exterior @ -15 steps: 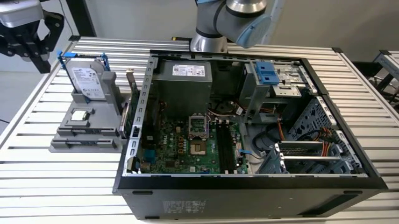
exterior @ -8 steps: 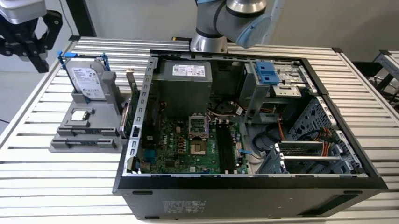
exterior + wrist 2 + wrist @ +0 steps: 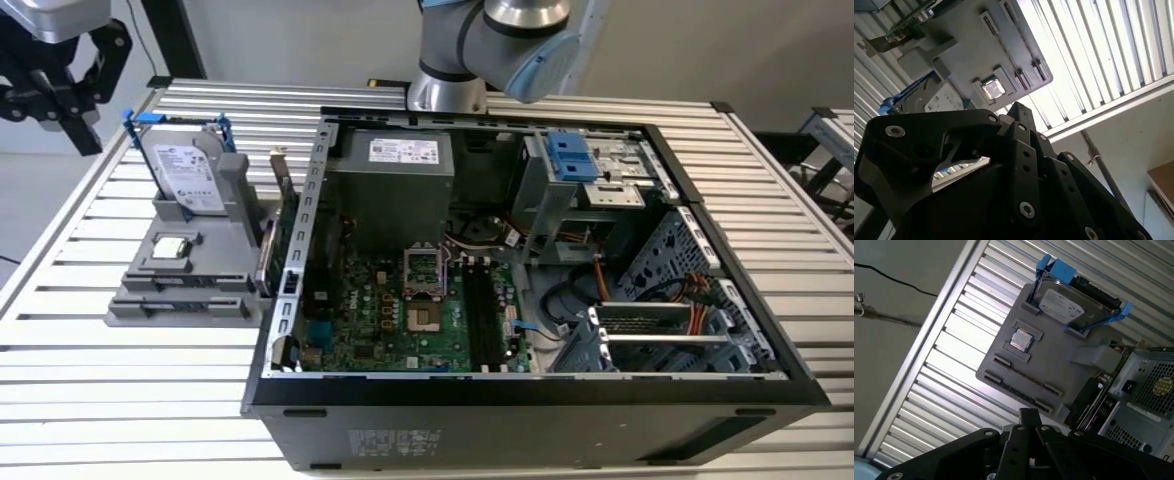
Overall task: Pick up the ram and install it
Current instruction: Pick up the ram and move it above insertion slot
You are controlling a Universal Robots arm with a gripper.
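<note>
My black gripper (image 3: 83,140) hangs at the exterior view's far left, above and beside the grey parts holder (image 3: 134,300), touching nothing. Its fingertips sit close together in both wrist views (image 3: 1029,414) (image 3: 1018,107), and nothing shows between them. The ram (image 3: 1021,392) appears as a thin dark strip seen edge-on in a long slot near the holder's front edge (image 3: 187,284). The motherboard's black slots (image 3: 483,320) lie inside the open computer case (image 3: 534,400).
On the holder stand a silver-labelled hard drive (image 3: 187,170) with blue rails and a small square chip (image 3: 1021,340). A taller green card (image 3: 278,215) stands between the holder and the case. The arm's base (image 3: 447,90) rises behind the case. Slatted table edge (image 3: 929,325) is nearby.
</note>
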